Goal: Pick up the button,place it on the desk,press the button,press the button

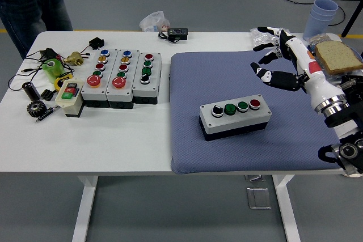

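Head view shows my right hand (283, 63) raised above the far right part of the blue mat (187, 140), fingers (271, 75) half curled and holding nothing; the left arm is out of sight. The button box (234, 118) sits flat on the mat near its middle, a row of four caps on top: black, green, green, red. I judge that it is already set down, with pressing left to do. The risk I see is aim: the caps sit close together, so a half-curled hand coming down could hit two at once or the wrong one, and a push near the box's edge might skid it across the soft mat. The hand also hovers near the crinkled plastic bag (266, 37) and the bread (338, 56), so a wide swing could clip them. As for containers, the stacked blue cups (321, 17) at the far right corner of the bench (125, 140) show nothing inside from here; the bag's contents I cannot make out.
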Controlling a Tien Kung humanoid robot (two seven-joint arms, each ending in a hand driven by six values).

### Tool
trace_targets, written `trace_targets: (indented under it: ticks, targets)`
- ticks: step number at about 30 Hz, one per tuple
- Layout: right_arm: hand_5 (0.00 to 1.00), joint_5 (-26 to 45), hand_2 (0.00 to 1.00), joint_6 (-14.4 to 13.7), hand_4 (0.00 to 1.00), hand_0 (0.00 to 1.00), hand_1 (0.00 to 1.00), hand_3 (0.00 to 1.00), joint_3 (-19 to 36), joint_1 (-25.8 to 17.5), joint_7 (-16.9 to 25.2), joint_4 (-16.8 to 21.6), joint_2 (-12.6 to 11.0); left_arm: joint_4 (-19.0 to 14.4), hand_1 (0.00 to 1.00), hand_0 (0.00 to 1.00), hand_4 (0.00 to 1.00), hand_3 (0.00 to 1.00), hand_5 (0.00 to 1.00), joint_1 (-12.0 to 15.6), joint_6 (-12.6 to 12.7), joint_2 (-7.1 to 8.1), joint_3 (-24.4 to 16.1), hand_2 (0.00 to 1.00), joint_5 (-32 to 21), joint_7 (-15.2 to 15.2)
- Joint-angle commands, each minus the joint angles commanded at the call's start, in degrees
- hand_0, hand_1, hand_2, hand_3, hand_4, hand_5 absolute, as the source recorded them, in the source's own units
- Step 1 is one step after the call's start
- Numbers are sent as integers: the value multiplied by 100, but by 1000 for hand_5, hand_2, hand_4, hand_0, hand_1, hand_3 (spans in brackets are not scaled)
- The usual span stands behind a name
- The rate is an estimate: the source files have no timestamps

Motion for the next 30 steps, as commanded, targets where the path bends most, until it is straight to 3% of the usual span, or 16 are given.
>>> trace_targets:
  ticks: [3,4,5,9,10,11,16,17,22,23,28,29,30]
  targets:
    - [87,711,508,64,693,401,346,785,151,-201,-71,105,-3,0,420,559,270,429,376,5,-3,0,-17,425,43,7]
    - [87,832,508,54,693,401,346,785,183,-240,-99,120,-1,0,420,559,270,429,376,6,-4,0,-16,425,45,7]
    - [99,923,471,37,670,363,284,763,255,-322,-147,143,11,0,419,560,270,429,375,7,-4,0,-25,426,66,11]
    - [99,1121,471,107,670,363,284,763,359,-459,-215,182,22,0,419,560,270,429,375,11,-8,0,-33,426,100,18]
    - [99,1143,471,158,670,363,284,763,383,-523,-253,209,8,0,419,560,270,429,375,13,-10,0,-31,426,110,19]
    - [112,1128,418,230,654,298,207,739,400,-575,-278,229,-5,0,420,560,268,429,375,14,-12,0,-26,425,108,18]
    - [112,1130,418,718,654,298,207,739,399,-767,-282,300,-58,0,420,560,268,429,375,17,-17,0,-4,425,86,9]
    - [85,1132,368,765,591,304,134,700,393,-796,-293,313,-62,0,420,560,270,429,373,17,-18,0,-2,426,83,8]
    - [85,656,368,647,591,304,134,700,395,-878,-640,282,-61,0,420,560,270,429,373,12,-22,0,7,426,78,4]
    - [2,395,322,639,635,336,105,724,406,-885,-823,243,-65,0,420,561,269,429,372,10,-23,0,5,425,86,5]
    - [2,-786,322,756,635,336,105,724,424,-874,-1447,135,-82,0,420,561,269,429,372,2,-22,0,-23,425,115,13]
    - [2,-1047,264,767,362,235,64,749,429,-870,-1535,111,-81,0,420,562,268,429,373,3,-22,0,-23,425,114,13]
    - [2,-1306,264,815,362,235,64,749,424,-861,-1671,75,-84,0,420,562,268,429,373,3,-21,0,-22,425,111,14]
